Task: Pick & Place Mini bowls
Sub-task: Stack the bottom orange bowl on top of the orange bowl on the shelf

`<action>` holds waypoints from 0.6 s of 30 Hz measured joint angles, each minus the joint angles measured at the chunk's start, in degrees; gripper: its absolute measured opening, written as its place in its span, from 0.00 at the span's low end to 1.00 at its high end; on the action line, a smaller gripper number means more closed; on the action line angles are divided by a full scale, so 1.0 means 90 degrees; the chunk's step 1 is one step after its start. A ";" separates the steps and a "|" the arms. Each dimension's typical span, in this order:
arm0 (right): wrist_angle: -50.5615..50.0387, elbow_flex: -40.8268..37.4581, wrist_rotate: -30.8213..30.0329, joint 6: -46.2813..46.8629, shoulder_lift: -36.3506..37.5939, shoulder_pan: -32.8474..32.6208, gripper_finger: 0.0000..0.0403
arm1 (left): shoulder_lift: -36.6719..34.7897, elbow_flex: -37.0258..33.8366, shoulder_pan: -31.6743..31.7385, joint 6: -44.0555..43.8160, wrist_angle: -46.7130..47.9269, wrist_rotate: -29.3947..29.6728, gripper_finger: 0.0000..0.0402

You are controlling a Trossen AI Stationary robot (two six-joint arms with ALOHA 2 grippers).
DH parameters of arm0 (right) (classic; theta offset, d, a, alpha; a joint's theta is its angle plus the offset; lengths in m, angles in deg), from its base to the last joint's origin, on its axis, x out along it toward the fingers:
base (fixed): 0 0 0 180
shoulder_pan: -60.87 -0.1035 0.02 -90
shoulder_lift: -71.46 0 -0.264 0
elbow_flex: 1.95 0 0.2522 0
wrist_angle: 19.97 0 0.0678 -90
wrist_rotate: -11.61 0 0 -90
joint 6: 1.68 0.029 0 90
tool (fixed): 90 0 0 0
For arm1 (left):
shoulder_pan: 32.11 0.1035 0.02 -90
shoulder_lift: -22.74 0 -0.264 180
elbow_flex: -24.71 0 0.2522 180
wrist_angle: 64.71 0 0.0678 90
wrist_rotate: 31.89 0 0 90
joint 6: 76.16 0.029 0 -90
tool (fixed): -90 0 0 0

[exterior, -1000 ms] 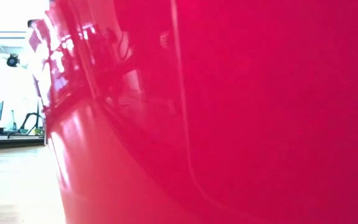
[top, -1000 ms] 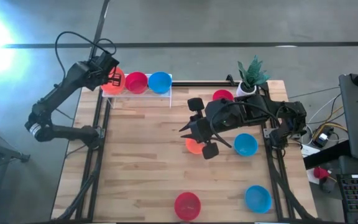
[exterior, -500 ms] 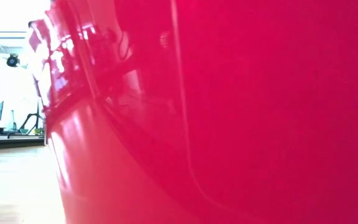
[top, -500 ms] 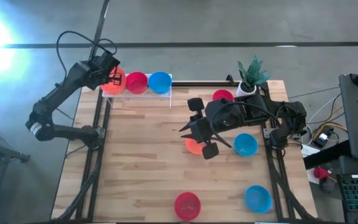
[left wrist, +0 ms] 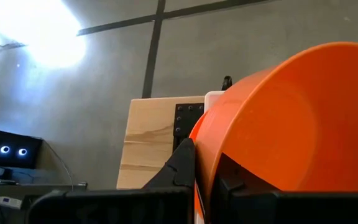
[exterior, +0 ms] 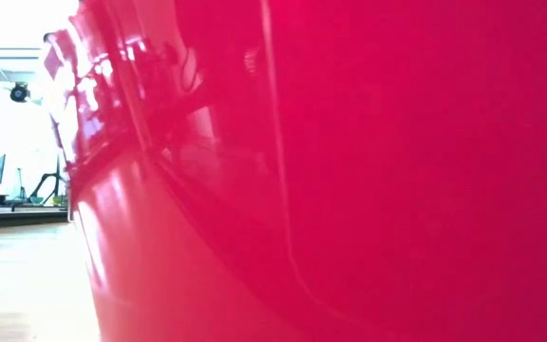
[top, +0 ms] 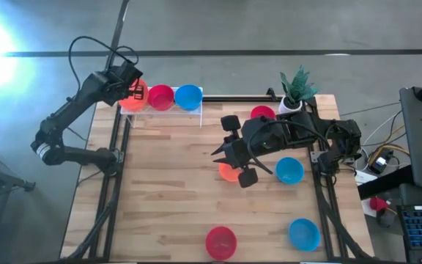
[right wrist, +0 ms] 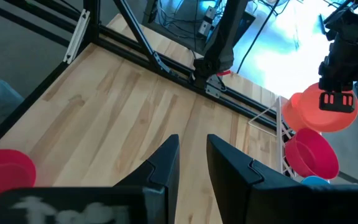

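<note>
Looking straight down, you will find your left pincer [top: 132,91] at the far left corner of the surface [top: 167,198], closed on the rim of an orange mini bowl [top: 132,96] that it holds tilted at the left end of the white wire rack [top: 196,99]; its wrist camera shows one dark finger [left wrist: 180,167] outside the orange wall and the other inside it. Beside it in the rack sit a red bowl [top: 160,97] and a blue bowl [top: 188,96], side by side. Your right pincer [top: 222,152] hangs over the middle of the surface with nothing in it, its two fingers [right wrist: 163,163] close together with only a narrow gap between them, just beside a second orange bowl [top: 228,172] that is partly hidden under the arm. More bowls lie loose on the surface: a blue one [top: 289,170] near the right edge, a red one [top: 261,113] next to the potted plant [top: 294,89], and at the near edge a red one [top: 220,241] and a blue one [top: 304,233]. The low camera is filled almost entirely by a red bowl wall [exterior: 349,171] (pressed right up against the lens).
</note>
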 joint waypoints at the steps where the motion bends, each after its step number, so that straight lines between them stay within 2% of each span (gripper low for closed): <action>1: -0.0001 0.0000 0.0000 -0.0017 0.0000 0.0001 0.20 | 0.0000 0.0000 0.0000 0.0011 0.0023 -0.0017 0.04; 18: 0.0004 0.0000 0.0002 0.0029 0.0000 -0.0001 0.20 | -0.0004 0.0000 -0.0002 0.0031 0.0044 -0.0138 0.04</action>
